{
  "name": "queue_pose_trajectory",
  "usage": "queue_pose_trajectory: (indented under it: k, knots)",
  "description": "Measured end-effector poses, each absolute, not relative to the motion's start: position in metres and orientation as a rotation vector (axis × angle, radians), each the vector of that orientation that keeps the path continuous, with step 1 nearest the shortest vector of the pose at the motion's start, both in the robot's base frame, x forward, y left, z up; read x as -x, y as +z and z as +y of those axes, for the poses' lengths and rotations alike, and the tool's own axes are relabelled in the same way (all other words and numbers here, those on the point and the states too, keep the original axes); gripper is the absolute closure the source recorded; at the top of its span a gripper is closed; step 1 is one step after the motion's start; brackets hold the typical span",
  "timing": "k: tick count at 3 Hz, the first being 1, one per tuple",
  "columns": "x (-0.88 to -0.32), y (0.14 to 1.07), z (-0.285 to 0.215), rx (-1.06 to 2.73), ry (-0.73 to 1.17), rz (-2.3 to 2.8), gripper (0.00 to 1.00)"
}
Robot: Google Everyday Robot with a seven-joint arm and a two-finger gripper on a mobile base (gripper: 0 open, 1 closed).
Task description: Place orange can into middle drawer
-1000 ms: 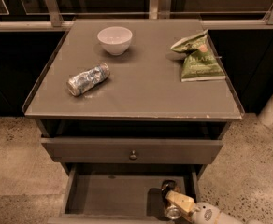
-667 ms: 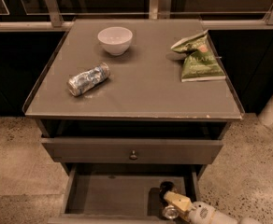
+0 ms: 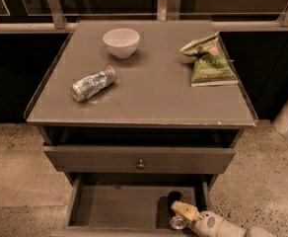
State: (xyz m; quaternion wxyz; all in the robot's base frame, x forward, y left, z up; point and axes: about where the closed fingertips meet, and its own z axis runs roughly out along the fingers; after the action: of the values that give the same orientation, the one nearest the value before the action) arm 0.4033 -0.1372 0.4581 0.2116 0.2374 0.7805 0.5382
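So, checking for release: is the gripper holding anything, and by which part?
Cannot be told: the gripper sits against the side of the orange can, in the middle drawer.

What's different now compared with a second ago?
The hand has crept slightly to the left, low in the middle drawer. The orange can beside it has barely shifted. Nothing was visibly grasped or released. On the cabinet top, the crinkled can, bowl and chip bag stayed put.

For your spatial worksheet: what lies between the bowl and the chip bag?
Only bare tabletop, in the camera view; the gripper is down at the middle drawer.
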Motion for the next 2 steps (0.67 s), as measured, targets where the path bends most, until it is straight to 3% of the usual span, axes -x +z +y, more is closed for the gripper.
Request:
queue_pose_trajectory:
  k: [2]
  knots:
    - [-0.4034,0.4581,-0.1372,-0.659,1.495,2.168,0.35]
